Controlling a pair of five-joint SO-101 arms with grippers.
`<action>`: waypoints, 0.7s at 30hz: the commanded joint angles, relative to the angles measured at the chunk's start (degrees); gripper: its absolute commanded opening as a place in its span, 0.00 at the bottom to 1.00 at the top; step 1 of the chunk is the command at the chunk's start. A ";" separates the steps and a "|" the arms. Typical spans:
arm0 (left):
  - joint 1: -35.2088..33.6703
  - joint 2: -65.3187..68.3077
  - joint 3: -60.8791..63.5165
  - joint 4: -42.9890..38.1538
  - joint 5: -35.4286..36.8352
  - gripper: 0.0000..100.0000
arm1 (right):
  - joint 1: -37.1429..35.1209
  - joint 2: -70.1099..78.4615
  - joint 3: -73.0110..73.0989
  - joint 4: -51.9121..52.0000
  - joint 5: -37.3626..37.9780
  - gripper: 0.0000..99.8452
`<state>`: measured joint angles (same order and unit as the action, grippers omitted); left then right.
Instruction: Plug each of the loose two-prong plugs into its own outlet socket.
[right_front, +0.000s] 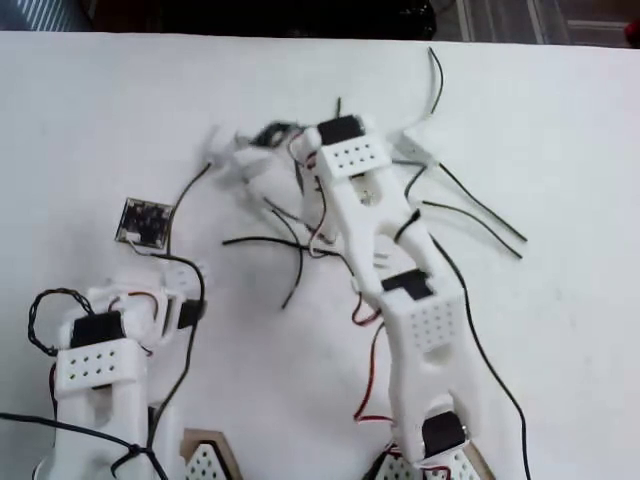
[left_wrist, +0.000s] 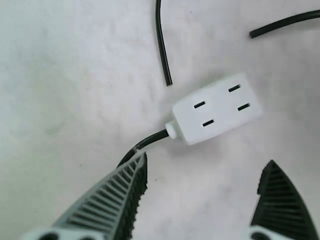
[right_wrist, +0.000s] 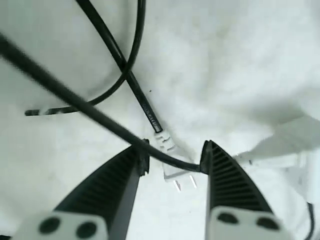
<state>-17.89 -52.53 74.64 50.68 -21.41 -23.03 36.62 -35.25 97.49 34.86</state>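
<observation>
Your right gripper (right_wrist: 176, 150) stands open low over the table (right_wrist: 240, 60), with one finger on each side of a white two-prong plug (right_wrist: 170, 167). The plug lies flat with its prongs pointing back toward the wrist. That straddle looks meant for a pinch across the plug body, though a black cord (right_wrist: 100, 117) crosses the gap just over the plug and could be caught in the same squeeze. Your left gripper (left_wrist: 206, 161) is open too and holds nothing. It hovers near a white outlet block (left_wrist: 216, 108) whose slots face up and whose lead (left_wrist: 150, 141) runs off past one finger, a sensible spot if this arm is to steady the block. The wrist views give you the fine detail: four empty slots, so nothing is plugged into this block yet, and the exact lie of the plug between the fingers. The high view gives you the layout instead: the right arm (right_front: 370, 215) is stretched far out into a tangle of loose cords (right_front: 290, 250), the left arm (right_front: 100, 360) is tucked near its base, and the two are well apart.
</observation>
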 joint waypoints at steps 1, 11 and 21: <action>-0.13 -1.01 -0.26 -0.88 -0.26 0.35 | -0.22 -10.68 -1.41 0.75 -0.62 0.17; -0.13 -1.01 -0.26 -0.88 -0.26 0.35 | -0.04 -24.57 12.04 0.84 -6.07 0.17; -0.13 -1.01 -0.26 -0.88 -0.26 0.35 | 3.56 -23.96 36.66 -12.44 2.11 0.17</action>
<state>-17.89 -52.53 74.64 50.68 -21.41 -21.27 14.29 -1.67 90.29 32.31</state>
